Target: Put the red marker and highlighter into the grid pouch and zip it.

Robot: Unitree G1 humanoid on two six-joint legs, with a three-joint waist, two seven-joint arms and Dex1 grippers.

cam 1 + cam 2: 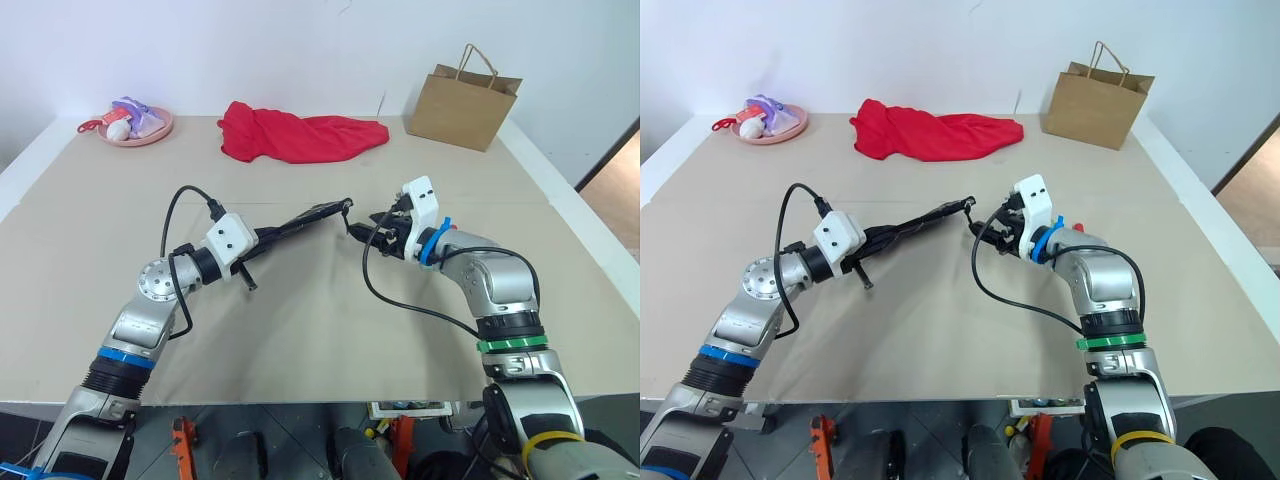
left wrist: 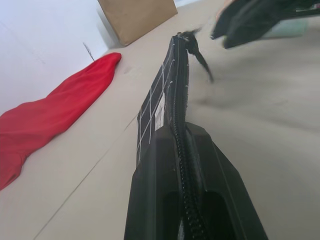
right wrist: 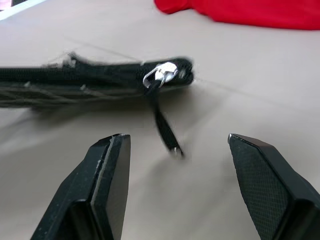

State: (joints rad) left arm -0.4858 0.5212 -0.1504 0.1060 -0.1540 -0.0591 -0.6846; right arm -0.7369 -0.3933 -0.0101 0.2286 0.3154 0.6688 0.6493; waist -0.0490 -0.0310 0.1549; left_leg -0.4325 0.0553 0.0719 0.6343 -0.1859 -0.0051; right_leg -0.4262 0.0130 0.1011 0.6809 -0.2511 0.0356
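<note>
You see a wide beige table [image 1: 300, 330] under both arms. At its far edge lies a red cloth [image 1: 295, 135], a brown paper bag [image 1: 462, 105] stands to the right of the cloth, and a pink plate [image 1: 135, 128] with small items sits in the far left corner.

The grid pouch [image 1: 300, 222] is lifted above the table, between the two arms. It is held edge-up, with the zipper line on top, and it reaches from the left gripper [image 1: 262, 238] toward the right gripper [image 1: 372, 237]. The left gripper's fingers [image 2: 150, 200] are pressed together on the near end of the pouch, one on each flat side. In the left wrist view you can see the white grid lines and the small white label [image 2: 159, 116] on the fabric.

The right gripper is just beside the far end of the pouch and its fingers [image 3: 107, 175] are spread apart, holding nothing. The metal zipper slider [image 3: 161, 74] sits at that far end, and the black pull cord [image 3: 165, 130] hangs down from it, in front of the gap between the spread fingers.

You can see parts of the red marker and the highlighter on the table by the right arm, so they are not inside the pouch.
</note>
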